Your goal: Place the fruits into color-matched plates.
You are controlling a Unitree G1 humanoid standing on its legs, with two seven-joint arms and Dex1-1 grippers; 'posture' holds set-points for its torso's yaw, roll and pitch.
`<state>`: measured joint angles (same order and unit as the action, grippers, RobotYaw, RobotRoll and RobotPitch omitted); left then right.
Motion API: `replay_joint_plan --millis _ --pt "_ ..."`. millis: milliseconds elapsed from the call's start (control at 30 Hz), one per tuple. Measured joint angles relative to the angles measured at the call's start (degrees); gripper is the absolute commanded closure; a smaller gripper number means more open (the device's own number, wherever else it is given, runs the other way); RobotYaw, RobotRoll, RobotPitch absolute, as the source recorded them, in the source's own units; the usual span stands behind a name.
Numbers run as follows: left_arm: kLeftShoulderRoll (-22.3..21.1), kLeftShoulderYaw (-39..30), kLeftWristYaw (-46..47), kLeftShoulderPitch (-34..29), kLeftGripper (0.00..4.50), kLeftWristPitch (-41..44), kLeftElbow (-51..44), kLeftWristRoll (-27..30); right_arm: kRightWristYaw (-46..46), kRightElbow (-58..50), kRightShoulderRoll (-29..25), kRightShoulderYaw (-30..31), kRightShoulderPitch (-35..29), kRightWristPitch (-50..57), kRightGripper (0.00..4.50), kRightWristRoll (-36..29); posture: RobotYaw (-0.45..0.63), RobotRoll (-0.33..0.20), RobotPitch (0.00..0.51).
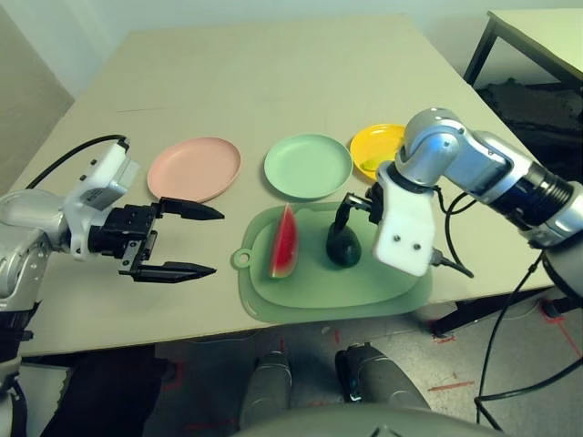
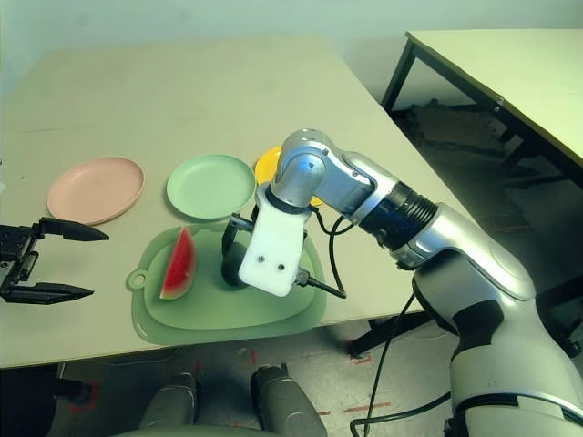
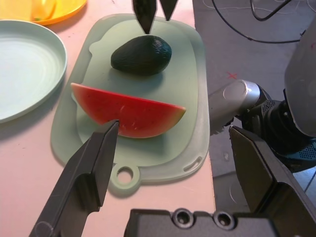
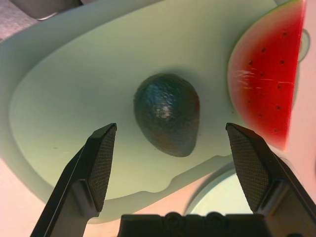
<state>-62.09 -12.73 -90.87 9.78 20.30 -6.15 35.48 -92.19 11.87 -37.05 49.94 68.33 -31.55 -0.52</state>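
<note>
The red watermelon wedge and the dark green avocado lie side by side on a light green cutting mat. My right gripper hangs open just above the avocado, one finger on either side and neither touching it. Left of the mat, my left gripper is open and holds nothing, pointing at the watermelon. Behind the mat stand the pink plate, the green plate and the yellow plate. The yellow plate holds the banana, which is partly hidden.
The mat's hole tab points toward my left gripper. The table's front edge runs close in front of the mat's near side. A second table stands at the far right, with cables hanging off my right arm.
</note>
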Motion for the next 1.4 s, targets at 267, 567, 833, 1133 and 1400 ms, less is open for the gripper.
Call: replay_joint_plan --millis 267,567,833,1133,1400 --pt "-0.1 -0.7 0.9 -1.0 0.00 0.0 -0.9 0.1 0.0 2.3 1.4 -0.1 -1.2 -1.6 0.03 3.0 0.06 0.000 0.109" --pt "-0.1 -0.7 1.2 0.2 0.00 -0.1 -1.0 0.2 0.0 4.7 4.6 -0.3 -1.6 -1.7 0.03 5.8 0.06 0.000 0.106" --pt "0.0 -0.6 1.3 0.7 0.00 0.5 -1.2 0.4 0.0 5.9 5.5 -1.6 -3.3 -1.7 0.03 8.0 0.06 0.000 0.115" --pt "-0.1 -0.7 0.8 0.7 0.00 0.7 -0.9 0.5 0.0 6.4 6.3 -1.6 -4.1 -1.3 0.03 8.7 0.06 0.000 0.123" --pt "-0.2 -0.7 0.2 0.0 0.00 1.3 -1.4 0.5 0.0 7.5 6.9 -1.4 -4.1 -1.0 0.03 9.6 0.06 0.000 0.122"
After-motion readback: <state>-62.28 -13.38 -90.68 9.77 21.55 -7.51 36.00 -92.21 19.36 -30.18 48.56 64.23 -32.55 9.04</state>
